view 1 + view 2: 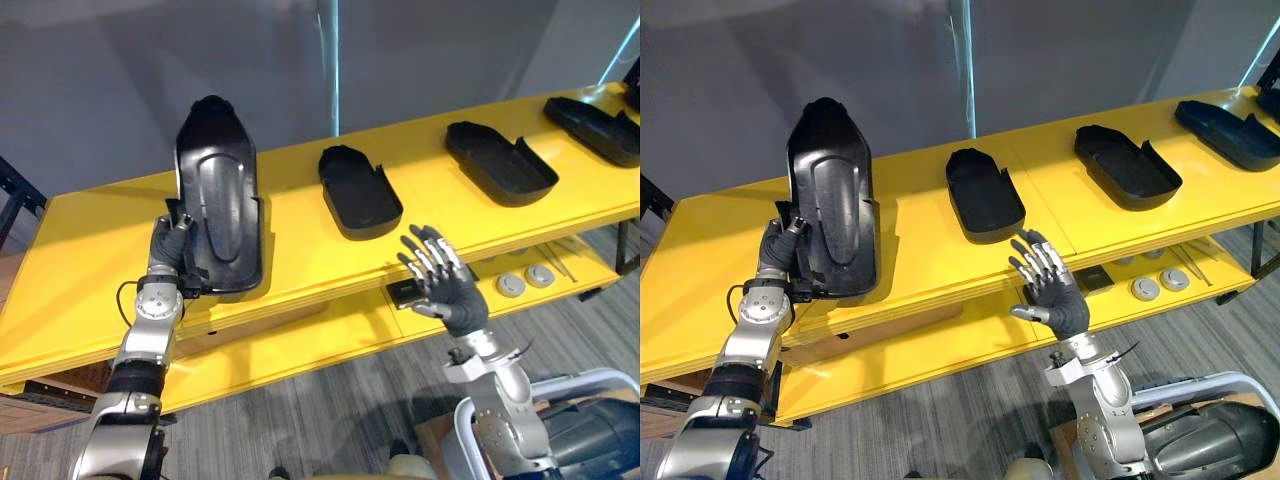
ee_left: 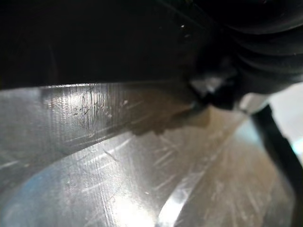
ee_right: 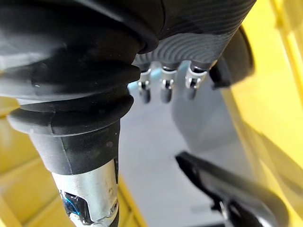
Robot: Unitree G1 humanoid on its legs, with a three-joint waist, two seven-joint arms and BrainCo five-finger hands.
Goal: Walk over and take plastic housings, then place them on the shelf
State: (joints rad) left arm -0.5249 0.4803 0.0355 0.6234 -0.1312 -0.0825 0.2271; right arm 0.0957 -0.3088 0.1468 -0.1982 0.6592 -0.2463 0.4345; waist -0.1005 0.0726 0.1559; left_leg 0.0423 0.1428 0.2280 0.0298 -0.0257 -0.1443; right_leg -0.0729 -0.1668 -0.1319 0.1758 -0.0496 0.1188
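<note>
Left eye view: your left hand (image 1: 172, 243) clamps left edge of glossy black plastic housing (image 1: 218, 190), long axis upright, over yellow shelf (image 1: 80, 240). Right hand (image 1: 447, 288) spread, empty, nearer second housing (image 1: 358, 192), a flat shallow moulded shell.
Right eye view: same layout.
Left wrist view: scuffed shiny surface, probably held housing.
Right wrist view: fingers (image 3: 164, 90) straight, apart.

Yellow two-level shelf (image 1: 90, 240). Top board: three black plastic shell housings lie hollow side up, well apart: centre housing (image 1: 358, 192), right housing (image 1: 500, 162), right-end housing (image 1: 595, 128). Upright black housing (image 1: 215, 195) is held in the air by the left hand, over the left part. Lower board (image 1: 330, 330), right part: small black square block (image 1: 405, 293), two grey round discs (image 1: 511, 285).
</note>
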